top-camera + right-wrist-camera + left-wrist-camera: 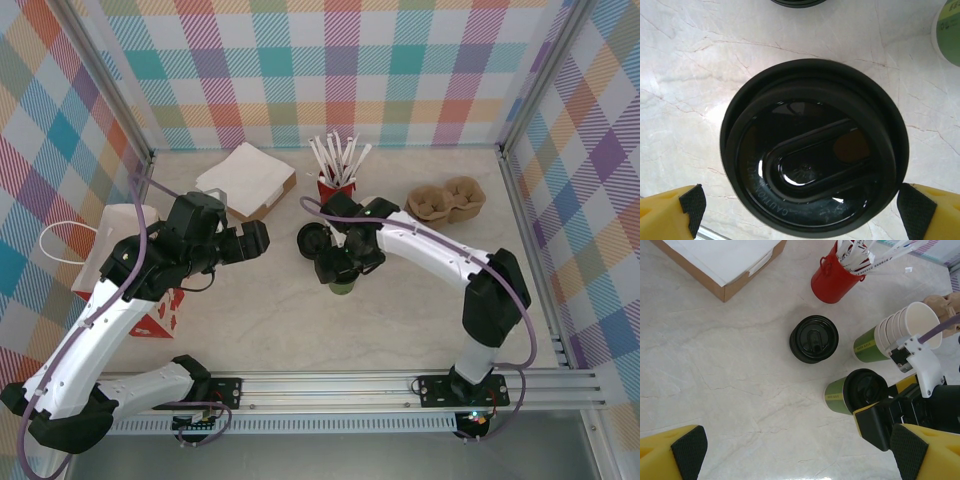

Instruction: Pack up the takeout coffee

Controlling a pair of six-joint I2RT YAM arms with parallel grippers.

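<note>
From where I sit, the overhead view has a white paper bag (108, 235) at the far left, partly under my left arm. The left gripper (262, 238) hangs over bare tabletop just right of it. In its wrist view (797, 455) the jaws are spread wide with nothing between them, and both pads (687, 450) are clear of everything.

Behind it lies a flat brown box with a white top (248, 180). Ahead of the left gripper a stack of black lids (814, 338) stands alone on the table.

The takeout coffee cup (855, 390), green-sided with its black lid on, stands upright just right of and nearer than that stack. It is well apart from the left gripper.

The right gripper (340, 265) is directly over the cup. In its wrist view (801, 210) the lid (812, 150) sits square between the released jaws. The left pad (690, 210) is clearly off the rim. The right pad (912, 215) is just beside the rim, and I cannot tell whether it touches.

Behind the cup is a red cup of white sticks (338, 180). A nested stack of unlidded green cups (867, 345) is just right of the lid stack. The brown pulp carrier (447, 200) is farthest right.
</note>
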